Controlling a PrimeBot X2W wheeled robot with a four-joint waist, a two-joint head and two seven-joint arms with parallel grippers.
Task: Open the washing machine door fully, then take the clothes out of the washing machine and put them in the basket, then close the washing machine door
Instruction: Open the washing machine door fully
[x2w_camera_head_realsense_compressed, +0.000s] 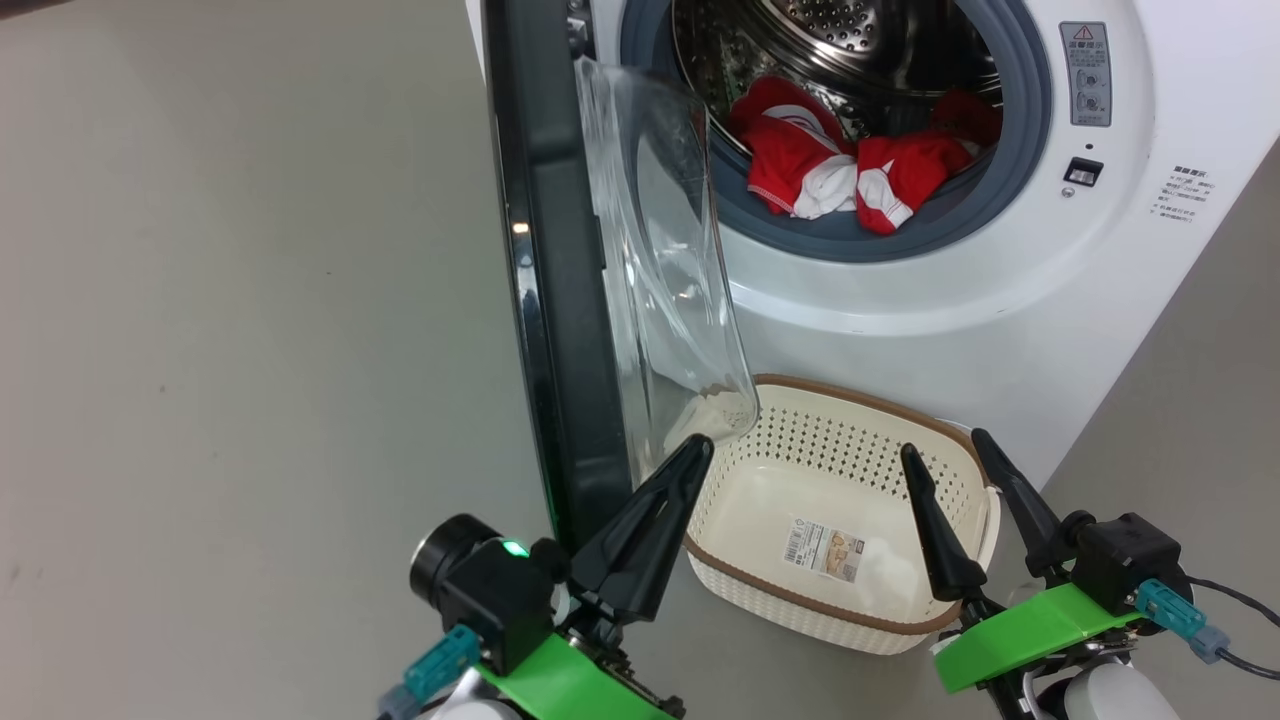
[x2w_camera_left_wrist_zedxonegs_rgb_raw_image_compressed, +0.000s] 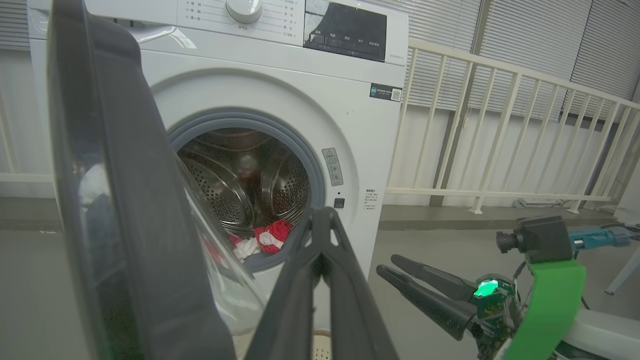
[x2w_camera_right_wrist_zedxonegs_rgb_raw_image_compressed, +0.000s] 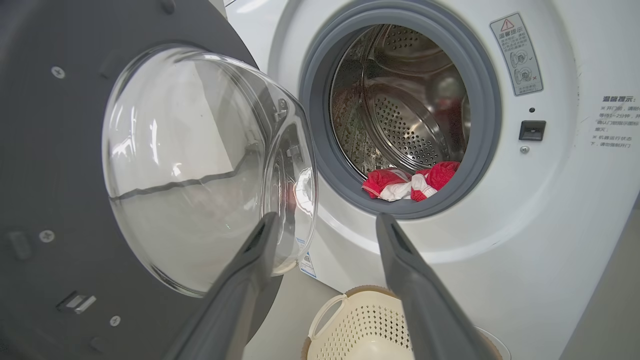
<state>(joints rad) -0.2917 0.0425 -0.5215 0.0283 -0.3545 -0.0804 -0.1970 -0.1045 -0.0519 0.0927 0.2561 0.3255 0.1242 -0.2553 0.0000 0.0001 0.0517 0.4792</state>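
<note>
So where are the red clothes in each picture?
Head view: clothes at top middle, lying low inside the gasket.
Left wrist view: clothes just left of centre, low inside the gasket.
Right wrist view: clothes right of centre, low inside the gasket.
Shared landmark: the grey gasket ring around them.

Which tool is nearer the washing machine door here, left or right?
Left. The left tool sits right beside the washing machine door, at its lower rim; the right tool hovers apart, over the basket.
</note>
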